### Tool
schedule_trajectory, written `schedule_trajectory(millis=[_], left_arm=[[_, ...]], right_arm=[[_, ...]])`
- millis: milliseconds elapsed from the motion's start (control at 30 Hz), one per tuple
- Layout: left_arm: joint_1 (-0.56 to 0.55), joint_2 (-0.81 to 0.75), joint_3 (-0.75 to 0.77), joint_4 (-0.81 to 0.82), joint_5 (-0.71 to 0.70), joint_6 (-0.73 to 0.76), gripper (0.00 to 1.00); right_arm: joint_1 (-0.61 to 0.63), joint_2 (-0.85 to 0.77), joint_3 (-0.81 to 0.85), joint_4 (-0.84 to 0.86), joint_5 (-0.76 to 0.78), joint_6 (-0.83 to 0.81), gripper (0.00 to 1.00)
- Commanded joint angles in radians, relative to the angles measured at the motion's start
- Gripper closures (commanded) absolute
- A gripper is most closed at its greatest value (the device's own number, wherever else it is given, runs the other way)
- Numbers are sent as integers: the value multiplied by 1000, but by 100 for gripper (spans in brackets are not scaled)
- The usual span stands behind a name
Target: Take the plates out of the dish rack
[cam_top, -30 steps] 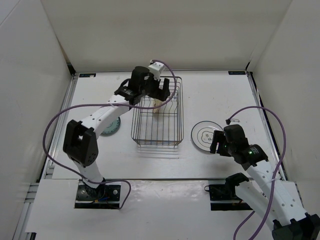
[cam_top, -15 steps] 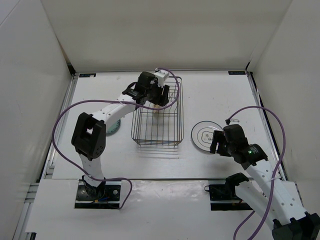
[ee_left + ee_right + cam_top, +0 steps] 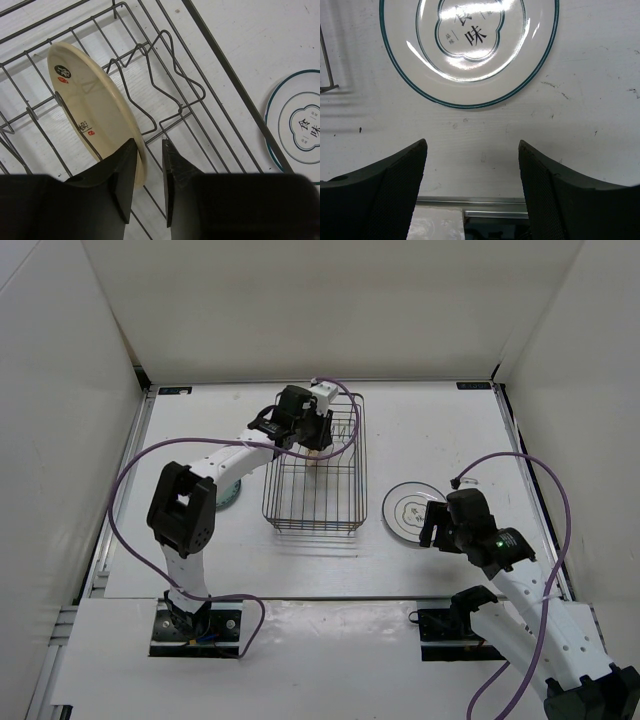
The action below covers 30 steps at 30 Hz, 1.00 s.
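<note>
- Blue-teal plate [image 3: 230, 498]: in the top view, mostly hidden under the left arm [image 3: 220, 455]; only an edge arc shows.
- Cream-tan plate [image 3: 90, 110]: lower rim concealed behind one finger [image 3: 120, 175] of the left gripper [image 3: 149, 150]; contact undeterminable.
- White plate [image 3: 300, 132]: cut off by the left wrist view's right edge.

Left arm [image 3: 215, 455]: the upper link rises from my base at the near edge to a bent elbow. From there the forearm stretches far and to the right, with the wrist tipped downward.

Left gripper [image 3: 148, 146]: tilted well away from straight down. The two dark fingers [image 3: 122, 175] are nearly parallel, with only a narrow slot between the tips, so the jaws are not fully closed.

Right arm [image 3: 520, 590]: folded close to my base on the near right, forearm angled inward, wrist low.

Right gripper [image 3: 472, 145]: facing down at the tabletop. The fingers [image 3: 395, 170] are spread wide, with nothing between them and nothing touching them.
</note>
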Motion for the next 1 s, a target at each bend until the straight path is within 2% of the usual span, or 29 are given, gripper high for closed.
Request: schedule_trajectory(millis=[0, 400, 767, 967], left_arm=[[0, -5, 35, 18, 12, -6, 63], [-2, -42, 29, 25, 9, -16, 79], [3, -215, -75, 223, 16, -167, 86], [1, -319, -103, 246, 1, -171, 90]], right_arm=[[1, -1, -7, 14, -4, -5, 24], [6, -2, -9, 15, -13, -5, 22], [6, -1, -7, 14, -13, -5, 22], [6, 8, -9, 15, -11, -5, 22]])
